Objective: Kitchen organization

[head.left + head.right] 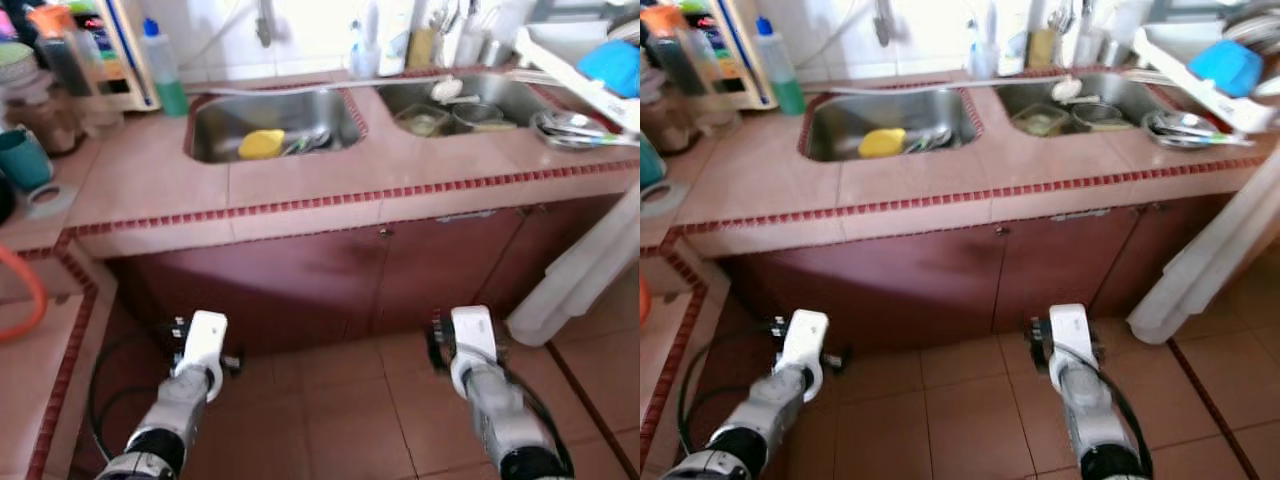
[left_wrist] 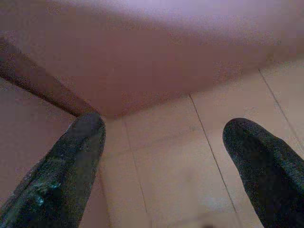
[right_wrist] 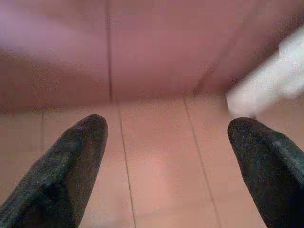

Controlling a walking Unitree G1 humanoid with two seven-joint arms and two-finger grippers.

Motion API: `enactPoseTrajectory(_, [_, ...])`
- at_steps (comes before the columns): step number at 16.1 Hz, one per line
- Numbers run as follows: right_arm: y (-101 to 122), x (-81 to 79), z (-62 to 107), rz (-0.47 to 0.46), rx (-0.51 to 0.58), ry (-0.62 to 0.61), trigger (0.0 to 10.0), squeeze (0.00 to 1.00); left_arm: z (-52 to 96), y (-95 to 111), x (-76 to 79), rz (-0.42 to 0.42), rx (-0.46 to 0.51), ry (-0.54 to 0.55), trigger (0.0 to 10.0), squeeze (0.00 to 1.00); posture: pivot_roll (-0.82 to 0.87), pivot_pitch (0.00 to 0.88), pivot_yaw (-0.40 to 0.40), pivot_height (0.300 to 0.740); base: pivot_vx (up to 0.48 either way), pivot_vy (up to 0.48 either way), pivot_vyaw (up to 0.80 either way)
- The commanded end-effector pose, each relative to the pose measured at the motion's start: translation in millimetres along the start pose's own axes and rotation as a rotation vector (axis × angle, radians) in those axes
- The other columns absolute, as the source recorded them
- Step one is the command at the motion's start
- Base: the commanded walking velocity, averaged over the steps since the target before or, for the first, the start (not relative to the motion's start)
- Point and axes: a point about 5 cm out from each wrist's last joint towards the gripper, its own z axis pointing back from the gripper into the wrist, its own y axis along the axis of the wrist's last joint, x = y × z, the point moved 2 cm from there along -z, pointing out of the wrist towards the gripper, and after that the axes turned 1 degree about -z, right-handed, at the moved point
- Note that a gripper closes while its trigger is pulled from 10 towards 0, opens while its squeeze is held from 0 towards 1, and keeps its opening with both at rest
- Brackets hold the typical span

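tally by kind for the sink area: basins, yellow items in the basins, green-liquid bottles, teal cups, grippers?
Sink basins: 2, left basin and right basin
Yellow sponge: 1, in the left basin
Green-liquid bottle: 1, on the counter by the left basin
Teal cup: 1, on the counter at far left
Grippers: 2, left gripper and right gripper, both open, low before the cabinet doors
Total: 7
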Motion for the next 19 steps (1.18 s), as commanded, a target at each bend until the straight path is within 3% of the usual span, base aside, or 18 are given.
enactPoseTrajectory(1, [-5.5,2.8,-0.7,-0.015,-0.028,-0.019,10.0,0.0,0.8,-9.8,1.8,-0.026,-0.046,-0.024,10.0,0.0,-0.06,0.033,0.068,0.74,0.0,0.0,-0.77])
enactPoseTrajectory(2, [-26.6,7.0,2.7,-0.058,-0.118,-0.039,10.0,0.0,3.8,-25.1,-1.8,-0.077,-0.105,-0.021,10.0,0.0,-0.07,0.03,0.079,0.74,0.0,0.0,-0.77])
enactPoseTrajectory(3, [-34.2,8.0,4.2,-0.054,-0.145,-0.038,10.0,0.0,5.2,-31.3,-4.8,-0.077,-0.128,-0.015,10.0,0.0,-0.07,0.031,0.081,0.74,0.0,0.0,-0.77])
enactPoseTrajectory(6, [-58.1,15.8,12.2,0.028,-0.214,-0.025,10.0,0.0,8.6,-41.8,-11.9,-0.093,-0.159,-0.004,10.0,0.0,-0.06,0.047,0.075,0.74,0.0,0.0,-0.77])
enactPoseTrajectory(12, [-87.3,28.7,25.9,0.154,-0.291,-0.003,10.0,0.0,4.9,-30.5,-3.1,-0.144,-0.112,-0.03,10.0,0.0,-0.07,0.066,0.067,0.74,0.0,0.0,-0.77])
enactPoseTrajectory(19, [-100.2,10.9,32.3,0.214,-0.315,0.076,10.0,0.0,2.4,-21.8,1.3,-0.161,-0.088,-0.044,10.0,0.0,-0.07,0.069,0.072,0.74,0.0,0.0,-0.77])
